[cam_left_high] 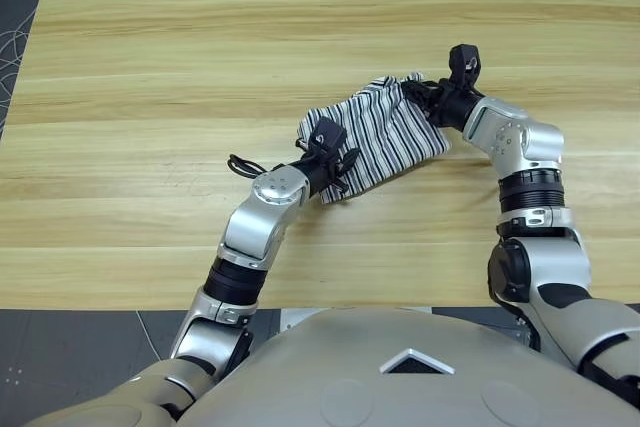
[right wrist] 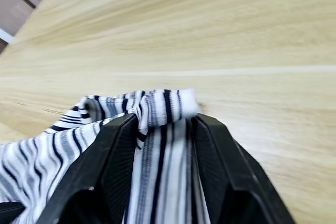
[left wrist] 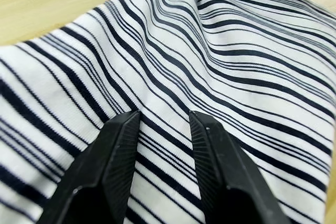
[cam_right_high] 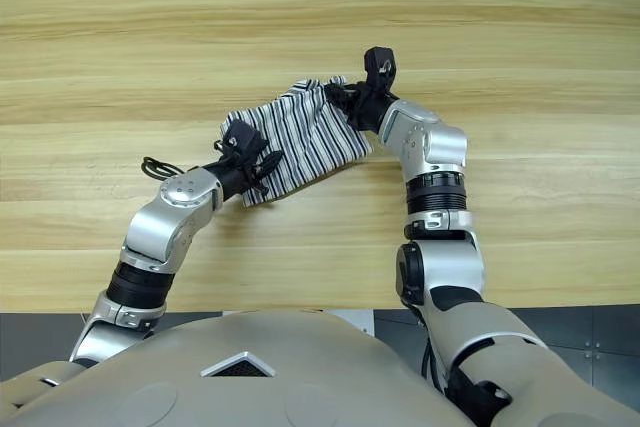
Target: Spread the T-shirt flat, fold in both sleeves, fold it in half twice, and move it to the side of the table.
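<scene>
A black-and-white striped T-shirt lies bunched into a small, roughly square bundle on the wooden table. My left gripper is at the bundle's near-left corner. In the left wrist view its fingertips press into the striped cloth, with fabric running between them. My right gripper is at the far-right corner. In the right wrist view it is shut on a rolled edge of the T-shirt, held just above the tabletop.
Bare wood stretches far beyond the shirt and to both sides. The table's left edge meets dark floor, and its near edge runs just in front of my body.
</scene>
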Robot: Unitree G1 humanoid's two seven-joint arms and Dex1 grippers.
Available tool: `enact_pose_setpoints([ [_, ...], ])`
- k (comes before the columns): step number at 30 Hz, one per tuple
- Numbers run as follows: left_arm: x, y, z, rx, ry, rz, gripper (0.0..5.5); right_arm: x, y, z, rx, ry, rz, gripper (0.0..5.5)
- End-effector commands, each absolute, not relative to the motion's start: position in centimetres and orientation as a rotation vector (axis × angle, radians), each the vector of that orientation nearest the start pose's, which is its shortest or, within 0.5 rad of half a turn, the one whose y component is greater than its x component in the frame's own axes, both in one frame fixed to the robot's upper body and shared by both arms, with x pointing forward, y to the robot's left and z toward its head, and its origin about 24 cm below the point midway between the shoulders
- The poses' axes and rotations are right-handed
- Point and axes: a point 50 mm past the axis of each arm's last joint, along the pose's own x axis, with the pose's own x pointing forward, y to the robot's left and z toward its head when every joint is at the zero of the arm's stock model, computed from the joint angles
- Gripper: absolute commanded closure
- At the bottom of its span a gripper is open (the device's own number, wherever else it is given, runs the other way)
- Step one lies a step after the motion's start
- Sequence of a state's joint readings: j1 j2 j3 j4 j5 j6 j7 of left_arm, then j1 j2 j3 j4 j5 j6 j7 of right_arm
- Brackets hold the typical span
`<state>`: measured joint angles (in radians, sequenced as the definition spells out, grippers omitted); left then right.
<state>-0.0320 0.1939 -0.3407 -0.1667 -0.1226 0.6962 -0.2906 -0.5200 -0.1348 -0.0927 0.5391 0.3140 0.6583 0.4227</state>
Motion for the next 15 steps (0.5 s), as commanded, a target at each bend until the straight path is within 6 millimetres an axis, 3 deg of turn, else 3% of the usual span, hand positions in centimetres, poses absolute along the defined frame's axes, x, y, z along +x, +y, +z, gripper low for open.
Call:
enact_pose_setpoints([
  [1, 21.4, 9.3, -0.2, 0.097, 0.66, -0.623, 3.76, 33.1, -14.8, 2.5, 0.32, 0.668, 0.411, 3.62],
  [8, 21.4, 9.2, -0.3, 0.103, 0.659, -0.625, 3.76, 34.1, -16.5, 4.0, 0.335, 0.61, 0.383, 3.62],
  [15, 21.4, 9.1, -0.4, 0.101, 0.658, -0.629, 3.76, 34.0, -16.2, 7.2, 0.445, 0.426, 0.552, 3.62],
])
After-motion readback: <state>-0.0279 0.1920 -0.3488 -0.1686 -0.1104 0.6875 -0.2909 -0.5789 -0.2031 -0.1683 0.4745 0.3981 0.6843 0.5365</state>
